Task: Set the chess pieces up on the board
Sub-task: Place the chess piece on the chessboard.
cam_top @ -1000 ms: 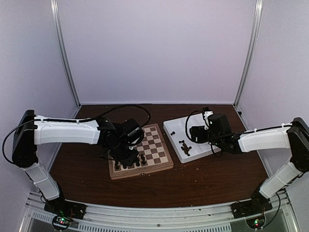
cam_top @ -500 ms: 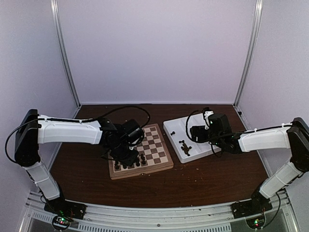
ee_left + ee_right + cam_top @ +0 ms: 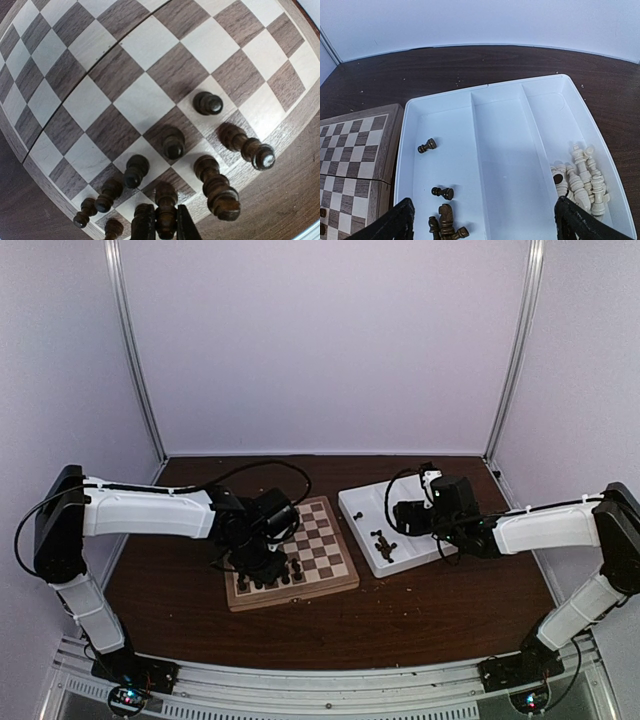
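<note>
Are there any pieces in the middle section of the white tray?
No, the tray is bare there; dark pieces lie left, cream pieces right.

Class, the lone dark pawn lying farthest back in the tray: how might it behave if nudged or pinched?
Lying on its side with a round body, the pawn would probably roll in a curve across the smooth tray floor. It looks wooden: likely stiff and light. Its small tapered shape might slip when pinched.
</note>
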{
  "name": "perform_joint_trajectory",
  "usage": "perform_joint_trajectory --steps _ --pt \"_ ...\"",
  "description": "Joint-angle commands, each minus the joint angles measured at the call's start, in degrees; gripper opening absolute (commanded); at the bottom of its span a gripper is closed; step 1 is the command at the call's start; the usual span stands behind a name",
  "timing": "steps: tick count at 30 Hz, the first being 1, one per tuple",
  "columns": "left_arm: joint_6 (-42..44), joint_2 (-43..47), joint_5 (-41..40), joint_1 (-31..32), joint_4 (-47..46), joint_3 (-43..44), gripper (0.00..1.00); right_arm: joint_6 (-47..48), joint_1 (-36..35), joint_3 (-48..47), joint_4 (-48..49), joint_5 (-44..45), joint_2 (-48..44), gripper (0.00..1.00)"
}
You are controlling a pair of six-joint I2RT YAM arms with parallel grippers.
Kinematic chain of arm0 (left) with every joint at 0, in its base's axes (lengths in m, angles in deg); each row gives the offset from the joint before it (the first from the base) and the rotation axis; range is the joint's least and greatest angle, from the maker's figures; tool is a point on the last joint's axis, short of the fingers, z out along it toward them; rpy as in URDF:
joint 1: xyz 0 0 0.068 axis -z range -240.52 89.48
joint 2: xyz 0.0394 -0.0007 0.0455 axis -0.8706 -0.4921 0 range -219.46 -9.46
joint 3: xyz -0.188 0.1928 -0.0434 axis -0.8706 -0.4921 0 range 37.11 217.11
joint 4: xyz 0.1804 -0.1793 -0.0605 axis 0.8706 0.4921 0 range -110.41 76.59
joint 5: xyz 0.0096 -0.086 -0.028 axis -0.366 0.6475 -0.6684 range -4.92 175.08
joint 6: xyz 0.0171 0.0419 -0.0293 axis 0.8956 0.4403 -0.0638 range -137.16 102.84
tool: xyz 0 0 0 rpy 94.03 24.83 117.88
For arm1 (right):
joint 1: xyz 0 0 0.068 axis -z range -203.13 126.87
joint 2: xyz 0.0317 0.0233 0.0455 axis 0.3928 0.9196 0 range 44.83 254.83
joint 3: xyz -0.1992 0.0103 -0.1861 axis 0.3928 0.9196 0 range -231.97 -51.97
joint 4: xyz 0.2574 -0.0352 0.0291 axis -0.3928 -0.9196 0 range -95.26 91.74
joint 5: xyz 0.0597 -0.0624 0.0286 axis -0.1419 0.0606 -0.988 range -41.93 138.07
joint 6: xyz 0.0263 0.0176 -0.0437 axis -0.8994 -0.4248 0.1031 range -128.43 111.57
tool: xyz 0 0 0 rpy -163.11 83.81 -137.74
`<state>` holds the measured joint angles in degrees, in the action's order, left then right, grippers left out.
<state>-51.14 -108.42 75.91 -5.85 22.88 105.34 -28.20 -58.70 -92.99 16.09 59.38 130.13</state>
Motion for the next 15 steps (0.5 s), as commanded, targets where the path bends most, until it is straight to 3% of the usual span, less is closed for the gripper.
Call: perform_joint_trajectory --steps 1,15 --pt "0.9 -0.7 0.8 -0.5 -1.6 -0.4 0.11 -0.4 0.6 -1.4 0.0 -0.5 0.4 0.96" --pt "0.9 -1.2 1.2 -0.6 -1.7 -0.5 0.14 -0.6 0.8 -1.6 0.0 -1.0 0.7 0.96"
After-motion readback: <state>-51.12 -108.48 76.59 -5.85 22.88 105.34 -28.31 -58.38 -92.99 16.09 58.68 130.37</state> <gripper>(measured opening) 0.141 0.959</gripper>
